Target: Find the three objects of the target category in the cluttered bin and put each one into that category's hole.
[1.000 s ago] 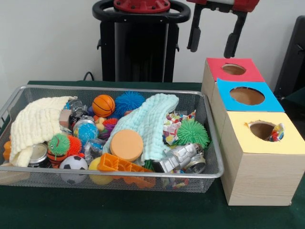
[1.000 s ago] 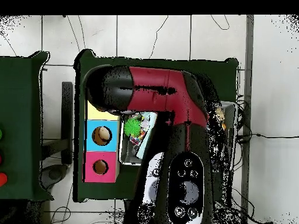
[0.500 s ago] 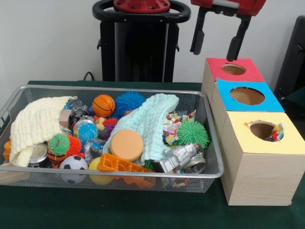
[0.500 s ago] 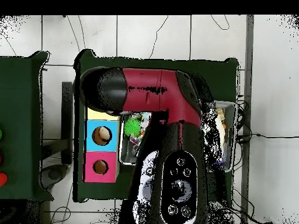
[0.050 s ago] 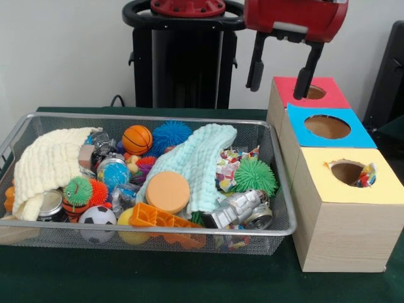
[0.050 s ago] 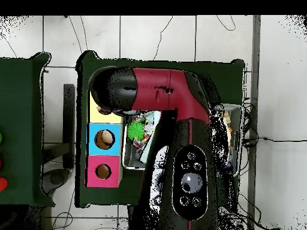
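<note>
The worktop [image 5: 126, 284] is wearing a dark green cover, and a wire bin [image 5: 151, 232] is sitting on it, full of clutter. Just beside the bin a row of three wooden boxes is standing, each with a round hole on top: the yellow box [image 5: 353, 218] nearest the camera, the blue box [image 5: 297, 126] in the middle and the red box [image 5: 281, 88] farthest. Something colourful is sticking at the edge of the yellow box's hole.

The arm [image 6: 168, 96] is reaching across the bin in the overhead view and is hiding most of it. The end effector [image 5: 279, 69] is hanging in the air above the near end of the row, with its two fingers [image 5: 255, 63] spread well apart, pointing down. It is holding nothing and touching nothing; one finger is crossing in front of the red box's hole.

Inside the bin a cream cloth [image 5: 47, 164] and a pale green cloth [image 5: 196, 158] are lying over toys. A silver figure [image 5: 237, 208], an orange disc [image 5: 167, 191], a green spiky ball [image 5: 255, 175], a blue spiky ball [image 5: 170, 134], a basketball [image 5: 137, 139] and a small football [image 5: 96, 216] are showing among them.
</note>
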### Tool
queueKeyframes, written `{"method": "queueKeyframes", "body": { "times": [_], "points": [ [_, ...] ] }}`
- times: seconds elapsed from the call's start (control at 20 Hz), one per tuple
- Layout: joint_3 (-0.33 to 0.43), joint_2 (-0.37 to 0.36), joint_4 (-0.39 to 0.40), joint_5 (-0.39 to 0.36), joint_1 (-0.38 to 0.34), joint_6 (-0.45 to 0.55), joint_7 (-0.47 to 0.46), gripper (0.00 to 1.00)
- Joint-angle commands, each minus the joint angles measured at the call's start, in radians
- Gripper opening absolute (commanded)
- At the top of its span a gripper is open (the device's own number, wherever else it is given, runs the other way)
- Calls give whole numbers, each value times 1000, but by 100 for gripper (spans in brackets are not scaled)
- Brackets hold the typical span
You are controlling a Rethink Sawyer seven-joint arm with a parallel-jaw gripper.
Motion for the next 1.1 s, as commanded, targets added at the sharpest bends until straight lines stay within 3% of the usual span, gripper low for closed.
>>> {"method": "queueKeyframes", "body": {
  "times": [0.05, 0.45, 0.6, 0.85, 0.95, 1.05, 1.1],
  "points": [
    [101, 57, 88, -43, -35, -48, -85, 100],
    [110, 29, 115, -51, -58, -18, -109, 100],
    [90, 22, 168, -31, -48, -78, -12, 100],
    [56, 2, 198, -3, -31, -57, 82, 100],
    [38, -9, 216, 28, -23, -41, 154, 100],
    [24, -18, 252, 58, -18, -86, 227, 100],
    [-7, -20, 278, 77, 1, -124, 317, 100]
  ]
}}
